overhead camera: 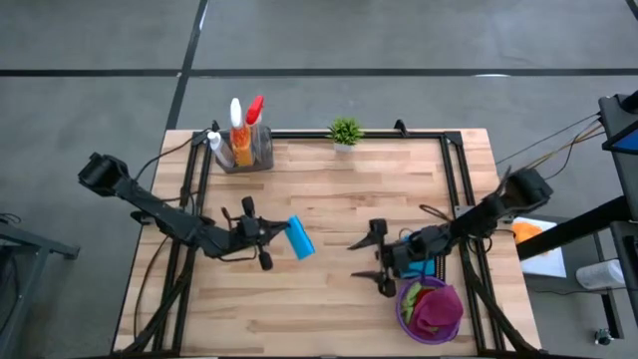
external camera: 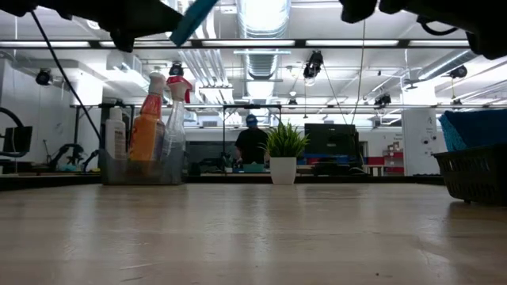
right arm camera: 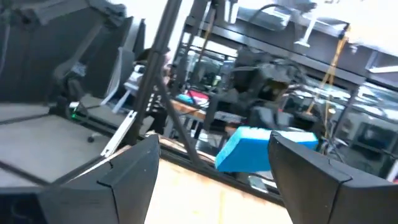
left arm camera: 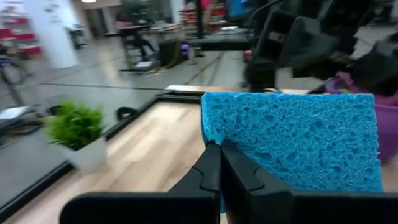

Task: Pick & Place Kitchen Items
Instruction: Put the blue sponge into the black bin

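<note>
My left gripper [overhead camera: 278, 235] is over the table's middle left, shut on a small blue sponge [overhead camera: 300, 238] held well above the wood. The low view shows that sponge [external camera: 194, 20] high near the top edge. My right gripper [overhead camera: 370, 262] hovers open at the middle right, facing the sponge [right arm camera: 255, 149], with nothing between its fingers. A purple basket [overhead camera: 446, 329] at the near right holds magenta and green cloths [overhead camera: 431, 306]. Spray bottles [overhead camera: 242, 125] stand in a clear bin [overhead camera: 261, 152] at the far left. My left gripper pinches the sponge's near edge [left arm camera: 214, 135] between its two shut fingers [left arm camera: 211, 171], close to one corner, and the foam is dented in there. The fingers reach in about level from the table's left. The sponge juts out past the fingertips, tilted and lifted clear of the table.
A tiny potted plant [overhead camera: 345, 131] stands at the far edge's middle. A black frame [overhead camera: 454, 165] runs along the table's sides. Something blue [overhead camera: 430, 267] lies under my right arm. A person [external camera: 252, 144] stands in the room beyond the table.
</note>
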